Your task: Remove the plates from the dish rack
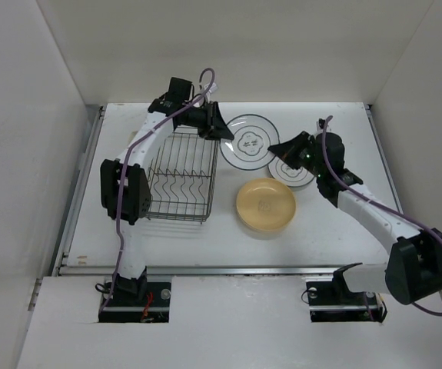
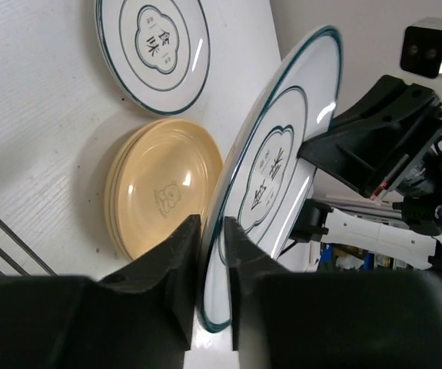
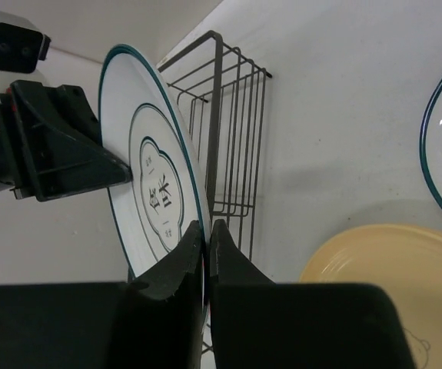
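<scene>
White table (image 1: 167,246) beneath; we judge a handover: left gripper (image 2: 211,227) and right gripper (image 3: 207,227) both clamp one face-up lettered plate (image 2: 274,169) beside the dish rack (image 1: 178,184)

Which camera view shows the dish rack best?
Top external: the whole dish rack shows, with no plates in it. Right wrist shows one end behind the held plate; left wrist catches a few wires.

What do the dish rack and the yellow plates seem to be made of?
The dish rack looks like thin metal wire with a dark, dull coating. The yellow plates look like glazed ceramic or melamine: smooth and softly shiny, which fits both.
</scene>
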Robot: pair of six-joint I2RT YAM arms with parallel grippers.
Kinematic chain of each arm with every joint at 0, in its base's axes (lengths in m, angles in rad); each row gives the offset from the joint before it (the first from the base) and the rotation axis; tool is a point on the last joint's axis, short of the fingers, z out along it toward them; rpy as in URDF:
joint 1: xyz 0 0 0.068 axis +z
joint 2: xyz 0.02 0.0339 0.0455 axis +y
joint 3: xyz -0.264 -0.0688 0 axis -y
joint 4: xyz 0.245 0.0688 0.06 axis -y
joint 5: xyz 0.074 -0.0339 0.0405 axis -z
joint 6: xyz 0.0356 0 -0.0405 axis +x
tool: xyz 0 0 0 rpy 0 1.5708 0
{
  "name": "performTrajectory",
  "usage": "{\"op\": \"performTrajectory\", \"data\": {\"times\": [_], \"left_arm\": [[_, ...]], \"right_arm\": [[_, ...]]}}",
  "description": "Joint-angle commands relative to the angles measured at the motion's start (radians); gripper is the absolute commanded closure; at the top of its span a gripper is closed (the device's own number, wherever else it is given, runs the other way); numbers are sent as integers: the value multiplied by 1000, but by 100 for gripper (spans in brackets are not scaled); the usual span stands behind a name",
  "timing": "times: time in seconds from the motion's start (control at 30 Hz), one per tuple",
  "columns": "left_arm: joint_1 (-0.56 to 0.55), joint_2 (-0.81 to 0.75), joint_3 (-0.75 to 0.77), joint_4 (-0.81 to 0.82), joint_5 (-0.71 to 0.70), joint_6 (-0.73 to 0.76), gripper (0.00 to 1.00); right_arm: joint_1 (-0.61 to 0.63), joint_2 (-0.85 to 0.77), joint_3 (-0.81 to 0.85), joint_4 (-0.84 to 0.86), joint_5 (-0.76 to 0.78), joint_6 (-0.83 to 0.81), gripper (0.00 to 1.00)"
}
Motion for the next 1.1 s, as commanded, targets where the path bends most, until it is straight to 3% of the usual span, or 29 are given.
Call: {"op": "performTrajectory", "data": {"times": [0.0, 0.07, 0.1, 0.2, 0.23, 0.5, 0.8, 1.07], "left_arm": [[-42, -56, 23, -7, 90, -19, 83], [-42, -47, 57, -62, 22, 29, 78], [-42, -47, 75, -141, -16, 96, 65], [-56, -36, 172, -266, -235, 196, 51], [-56, -36, 187, -309, -280, 214, 37], [-56, -68, 197, -318, -459, 235, 0], [-66, -113, 234, -397, -705, 327, 0], [-66, -203, 133, -406, -889, 402, 0]], "right_arm": [[13, 17, 11, -28, 81, -59, 100], [13, -2, 11, -50, 110, -33, 100], [13, -11, 11, -69, 145, -32, 100], [4, -51, 11, -119, 222, -14, 100], [4, -69, 11, -129, 237, -14, 100], [-25, -129, 11, -235, 372, 18, 100], [-139, -97, -11, -265, 412, 27, 100], [-225, 3, -11, -242, 327, 18, 100]]}}
